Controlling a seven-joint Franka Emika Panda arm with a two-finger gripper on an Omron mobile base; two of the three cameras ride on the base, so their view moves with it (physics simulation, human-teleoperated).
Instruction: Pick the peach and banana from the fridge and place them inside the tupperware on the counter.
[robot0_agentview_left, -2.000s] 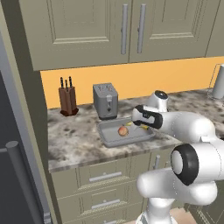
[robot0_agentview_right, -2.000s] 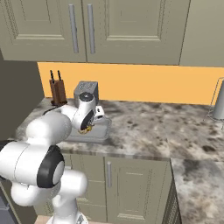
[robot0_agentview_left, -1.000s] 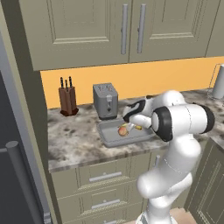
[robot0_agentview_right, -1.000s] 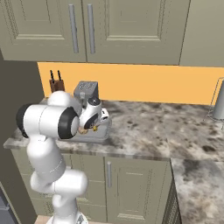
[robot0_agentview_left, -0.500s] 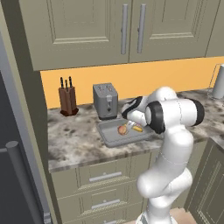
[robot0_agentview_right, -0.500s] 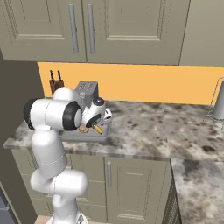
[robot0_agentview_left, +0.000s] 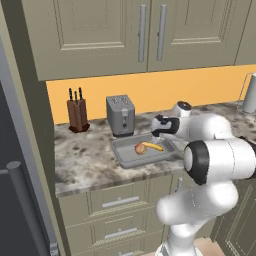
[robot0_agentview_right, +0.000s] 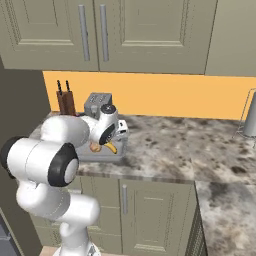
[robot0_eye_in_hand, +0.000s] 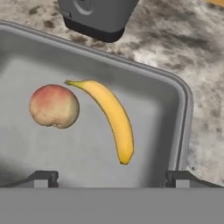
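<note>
The peach (robot0_eye_in_hand: 54, 106) and the banana (robot0_eye_in_hand: 111, 117) lie side by side, loose, on the floor of the grey tupperware (robot0_eye_in_hand: 186, 105). My gripper (robot0_eye_in_hand: 111, 178) hovers just above them, open, its two tips wide apart with nothing between. From the left base view the gripper (robot0_agentview_left: 157, 132) hangs over the right end of the tupperware (robot0_agentview_left: 122, 157), above the banana (robot0_agentview_left: 153, 146) and peach (robot0_agentview_left: 140, 148). The right base view shows the gripper (robot0_agentview_right: 119, 132) over the banana (robot0_agentview_right: 111, 148) and peach (robot0_agentview_right: 94, 147). The tupperware stands on the counter (robot0_agentview_left: 82, 160). The fridge (robot0_agentview_left: 12, 165) fills the left edge.
A grey toaster (robot0_agentview_left: 121, 115) stands right behind the tray, close to my hand, with a knife block (robot0_agentview_left: 76, 114) to its left. Upper cabinets (robot0_agentview_left: 140, 30) hang overhead. A grey cylinder (robot0_agentview_right: 249, 120) stands far right. The counter stretches bare to the right (robot0_agentview_right: 180, 145).
My gripper has gone from shut to open and let the banana go; it now lies in the tupperware beside the peach. The hand has drawn up slightly.
</note>
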